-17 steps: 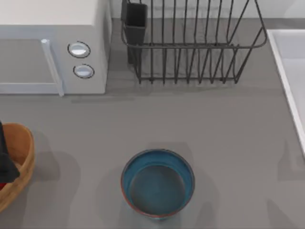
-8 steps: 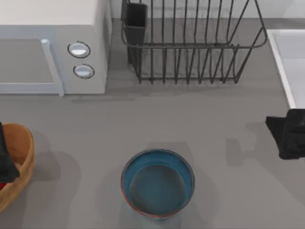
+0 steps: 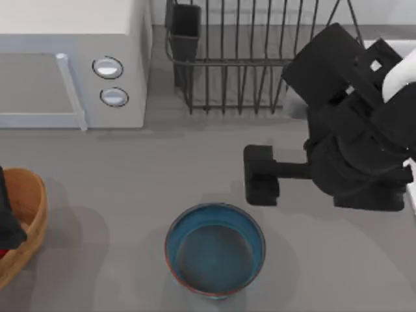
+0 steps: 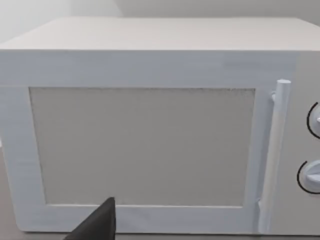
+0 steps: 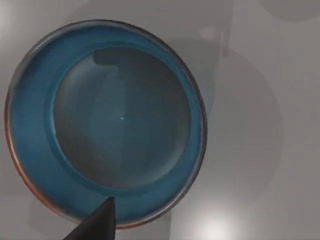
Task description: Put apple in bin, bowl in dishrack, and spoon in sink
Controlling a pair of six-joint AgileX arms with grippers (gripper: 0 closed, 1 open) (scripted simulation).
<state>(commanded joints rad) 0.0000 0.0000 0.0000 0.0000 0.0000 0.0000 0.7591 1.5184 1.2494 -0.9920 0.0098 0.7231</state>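
Observation:
The blue bowl (image 3: 214, 250) with its reddish rim stands upright and empty near the table's front; the right wrist view looks down into the bowl (image 5: 105, 120). My right gripper (image 3: 260, 175) hovers open just behind the bowl and slightly to its right, holding nothing. The tan bin (image 3: 26, 214) sits at the left edge, and my left gripper (image 3: 6, 211) hangs over it. A sliver of red, the apple (image 3: 3, 253), shows under that gripper inside the bin. The dishrack (image 3: 260, 65) stands at the back. My right arm covers most of the sink (image 3: 412, 185). The spoon is out of view.
A white microwave (image 3: 71, 65) with two knobs occupies the back left; the left wrist view faces the microwave door (image 4: 140, 145). A black utensil cup (image 3: 185, 29) sits at the dishrack's left corner. Bare grey tabletop (image 3: 130, 175) lies between the bin and the bowl.
My right arm has swung in from the right edge to the middle, bringing its gripper above the bowl's far side. The bowl and the left arm have stayed put.

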